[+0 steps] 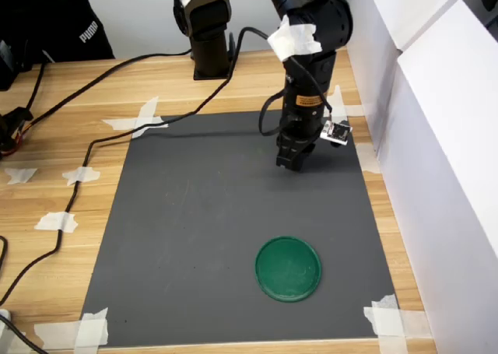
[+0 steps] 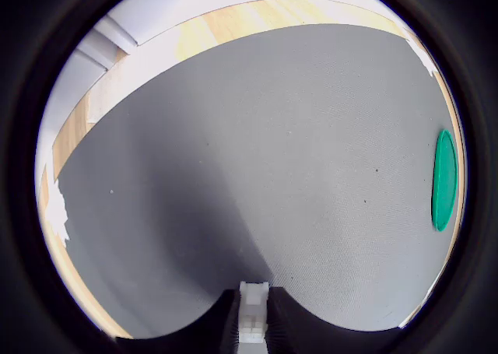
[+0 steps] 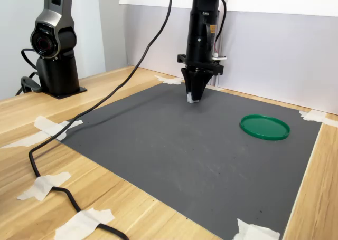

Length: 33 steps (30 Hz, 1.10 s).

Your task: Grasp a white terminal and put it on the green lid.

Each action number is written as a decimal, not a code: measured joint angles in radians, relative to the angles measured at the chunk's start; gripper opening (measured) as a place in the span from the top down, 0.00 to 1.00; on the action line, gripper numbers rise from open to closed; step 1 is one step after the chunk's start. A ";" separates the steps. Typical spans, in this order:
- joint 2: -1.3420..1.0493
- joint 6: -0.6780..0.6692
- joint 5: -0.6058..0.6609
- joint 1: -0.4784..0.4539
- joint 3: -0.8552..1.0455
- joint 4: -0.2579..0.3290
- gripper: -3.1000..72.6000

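With the white terminal (image 2: pixel 253 317) pinched in the claw (image 3: pixel 194 97) above the grey mat (image 1: pixel 202 237), carrying is yet to begin; next comes a swing to the green lid (image 1: pixel 288 268), well apart.

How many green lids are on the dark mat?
1. The green lid lies flat on the dark mat, near the first exterior view's lower right corner of it, apart from the gripper that holds the white terminal.

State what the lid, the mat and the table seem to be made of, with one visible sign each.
Lid: probably plastic, uniform green with a moulded raised rim.
Mat: perhaps rubber or foam, dull grey, no glare.
Table: wood or wood-look laminate, pale grain.
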 joint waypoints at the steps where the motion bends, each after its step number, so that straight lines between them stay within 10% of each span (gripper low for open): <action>1: -0.001 0.003 0.000 0.000 0.000 0.000 0.84; 33: 0.342 0.080 0.299 -0.152 -0.840 -0.051 0.84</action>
